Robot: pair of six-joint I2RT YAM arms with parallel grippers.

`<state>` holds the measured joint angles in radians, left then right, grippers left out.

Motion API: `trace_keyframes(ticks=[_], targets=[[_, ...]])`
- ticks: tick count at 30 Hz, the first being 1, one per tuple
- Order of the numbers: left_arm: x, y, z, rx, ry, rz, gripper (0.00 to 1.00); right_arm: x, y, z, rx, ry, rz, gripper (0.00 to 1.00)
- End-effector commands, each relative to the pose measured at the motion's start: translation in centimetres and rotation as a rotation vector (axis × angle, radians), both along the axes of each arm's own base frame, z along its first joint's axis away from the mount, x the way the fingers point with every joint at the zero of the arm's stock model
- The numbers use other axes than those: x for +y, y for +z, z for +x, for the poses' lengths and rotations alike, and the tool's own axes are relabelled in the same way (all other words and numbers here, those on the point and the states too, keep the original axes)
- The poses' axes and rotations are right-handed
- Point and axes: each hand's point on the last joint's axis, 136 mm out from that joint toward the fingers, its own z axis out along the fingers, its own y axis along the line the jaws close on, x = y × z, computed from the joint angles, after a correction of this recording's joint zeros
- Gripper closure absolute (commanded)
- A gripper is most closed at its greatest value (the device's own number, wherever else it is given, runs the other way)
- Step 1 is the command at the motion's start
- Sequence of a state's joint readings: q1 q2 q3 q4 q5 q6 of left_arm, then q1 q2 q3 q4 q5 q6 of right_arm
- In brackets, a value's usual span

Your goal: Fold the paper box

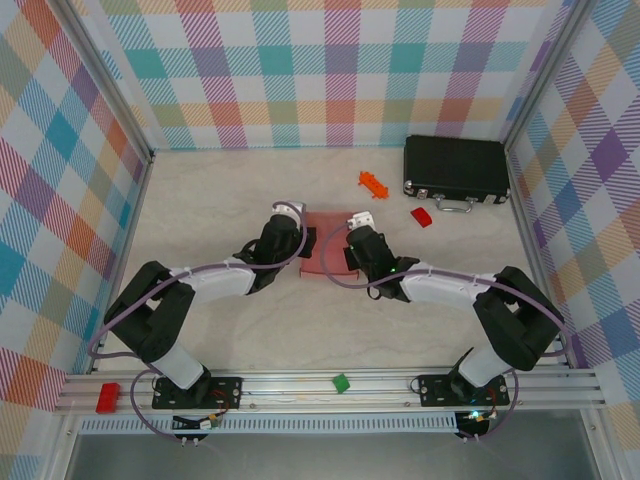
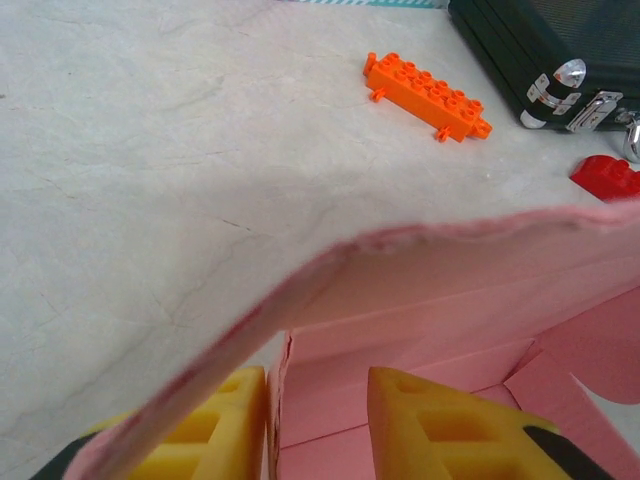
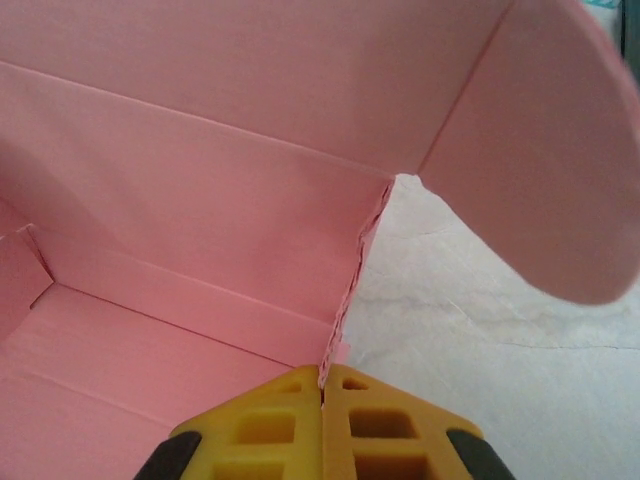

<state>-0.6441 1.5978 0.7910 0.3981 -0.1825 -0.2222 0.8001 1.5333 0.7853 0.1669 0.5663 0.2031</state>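
The pink paper box [image 1: 327,232] lies mid-table, partly folded, with its walls and flaps raised. My left gripper [image 1: 300,238] is at its left side. In the left wrist view the yellow fingers [image 2: 225,425] stand apart, so the left gripper [image 2: 315,430] is open. A side wall of the paper box [image 2: 450,290] rises between the jaws, close against the left finger. My right gripper [image 1: 350,242] is at the box's right side. The right gripper [image 3: 322,385] is shut on the torn-looking edge of a wall of the paper box [image 3: 200,200], and a rounded flap [image 3: 540,150] hangs at the upper right.
A black hard case [image 1: 455,168] sits at the back right. An orange brick [image 1: 372,182] and a red bit [image 1: 420,215] lie just beyond the box. A green block [image 1: 341,381] and a red block [image 1: 107,397] rest on the front rail. Checked walls enclose the table.
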Motion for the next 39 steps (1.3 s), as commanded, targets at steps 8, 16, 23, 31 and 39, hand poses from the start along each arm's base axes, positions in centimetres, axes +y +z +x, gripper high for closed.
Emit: trace_keyframes(ticks=[8, 16, 23, 31, 39], targets=[[-1.4, 0.2, -2.4, -0.017, -0.051, -0.053, 0.68, 0.9, -0.6, -1.9, -0.037, -0.008, 0.009, 0.99], [-1.3, -0.7, -3.5, -0.020, -0.057, -0.047, 0.71, 0.9, -1.5, -3.0, -0.042, -0.015, -0.023, 0.98], [-0.9, -2.0, -4.5, 0.000, -0.055, -0.045, 0.72, 0.5, -2.9, -4.2, -0.026, -0.041, -0.053, 0.97], [-1.5, -2.3, -5.2, 0.022, -0.072, -0.088, 0.74, 0.4, -4.2, -5.2, 0.007, -0.062, -0.053, 0.97], [-1.7, -2.6, -5.6, 0.037, -0.084, -0.110, 0.72, 0.7, -4.2, -5.2, 0.014, -0.069, -0.059, 0.98]])
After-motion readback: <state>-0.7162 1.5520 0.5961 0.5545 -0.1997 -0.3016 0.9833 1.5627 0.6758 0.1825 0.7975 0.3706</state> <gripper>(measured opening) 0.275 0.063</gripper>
